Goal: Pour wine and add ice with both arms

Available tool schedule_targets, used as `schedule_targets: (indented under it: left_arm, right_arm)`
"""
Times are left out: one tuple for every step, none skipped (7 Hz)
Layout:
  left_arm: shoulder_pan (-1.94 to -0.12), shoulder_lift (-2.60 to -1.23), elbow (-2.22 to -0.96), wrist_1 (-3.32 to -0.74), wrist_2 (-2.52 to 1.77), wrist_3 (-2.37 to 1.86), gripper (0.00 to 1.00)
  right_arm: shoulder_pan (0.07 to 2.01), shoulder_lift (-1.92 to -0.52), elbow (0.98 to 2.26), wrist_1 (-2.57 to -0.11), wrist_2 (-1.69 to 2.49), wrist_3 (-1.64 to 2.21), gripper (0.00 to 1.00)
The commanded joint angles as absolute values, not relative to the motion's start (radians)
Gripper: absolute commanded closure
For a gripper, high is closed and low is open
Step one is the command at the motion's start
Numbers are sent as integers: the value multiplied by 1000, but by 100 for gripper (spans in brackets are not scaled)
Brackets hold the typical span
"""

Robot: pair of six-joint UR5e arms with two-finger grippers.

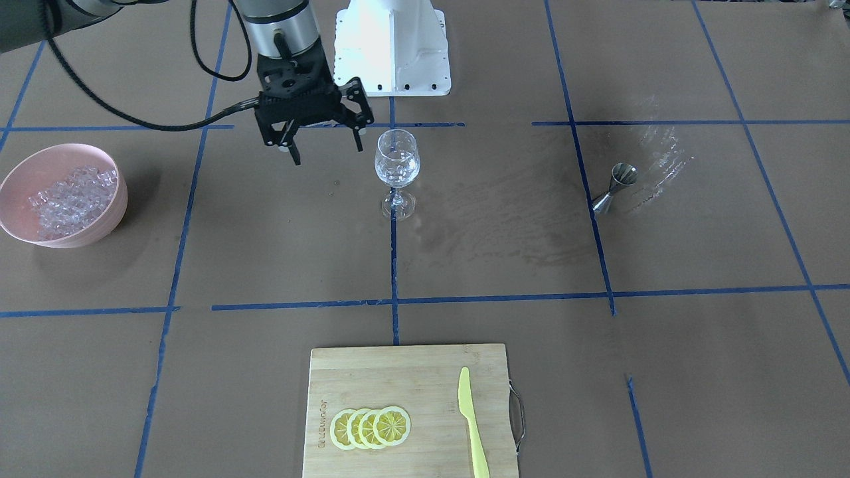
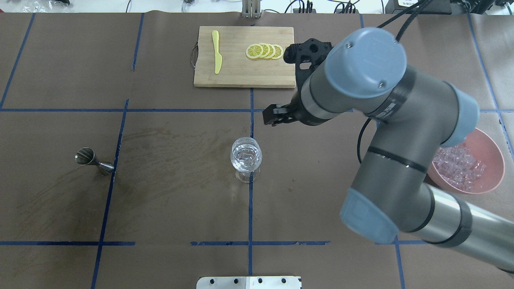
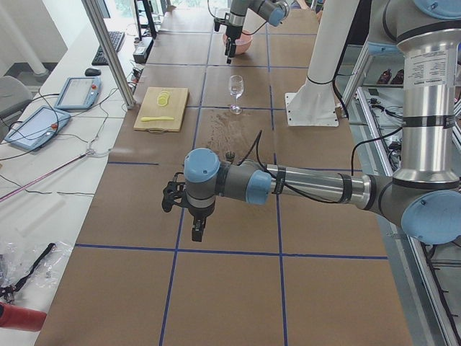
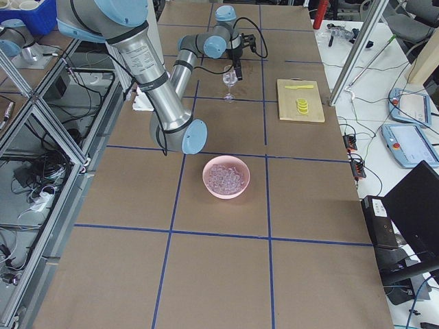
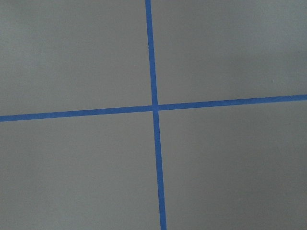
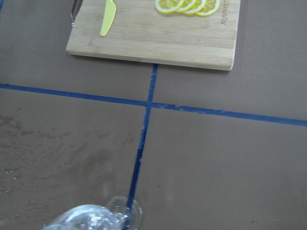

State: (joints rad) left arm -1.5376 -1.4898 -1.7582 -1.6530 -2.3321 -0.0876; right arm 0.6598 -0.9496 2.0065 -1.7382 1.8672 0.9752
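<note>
The wine glass [image 1: 396, 169] stands upright at the table's middle with clear contents that look like ice cubes; it also shows in the overhead view [image 2: 246, 156]. The ice [image 1: 70, 199] is heaped in a pink bowl [image 1: 13, 179] on the robot's right side. My right gripper [image 1: 327, 153] is open and empty, hovering beside the glass on the bowl's side, apart from it. My left gripper [image 3: 196, 232] shows only in the exterior left view, low over bare table far from the glass; it is open.
A steel jigger [image 1: 614, 189] leans on the table on the robot's left side. A wooden cutting board [image 1: 398, 378] at the far edge carries lemon slices [image 1: 372, 427] and a yellow knife [image 1: 471, 425]. The white pedestal base [image 1: 392, 46] stands behind the glass.
</note>
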Motion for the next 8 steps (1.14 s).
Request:
schedule_targets:
  left_arm:
    - [-1537, -1479, -1755, -1649, -2329, -87, 0]
    - [-1537, -1480, -1758, -1649, -2329, -86, 0]
    - [-1539, -1479, -1759, -1654, -2326, -78, 0]
    - [-1542, -1474, -1750, -1648, -2327, 30, 0]
    - [-1545, -1451, -1753, -1634, -2327, 111, 0]
    - [-1551, -1427, -1770, -1628, -2329, 113, 0]
    - [-1554, -1425, -1769, -1629, -2327, 114, 0]
    - [-1555, -1424, -1767, -1629, -2329, 114, 0]
  right_arm:
    - [878, -1107, 2006, -1735, 2035, 654, 0]
    - [970, -1186, 2002, -1739, 2080, 483, 0]
    - [1062, -1262, 1984, -1740, 2121, 325, 0]
    - [1160, -1314, 1927, -1736, 2181, 138, 0]
    - [1249, -1337, 1851, -1733, 2212, -20, 0]
    - [1320, -1366, 1780, -1732, 2232, -135, 0]
    - [1383, -1434, 1752, -1727, 2233, -170, 0]
    - [1414, -1538, 1750, -1726, 2224, -179, 0]
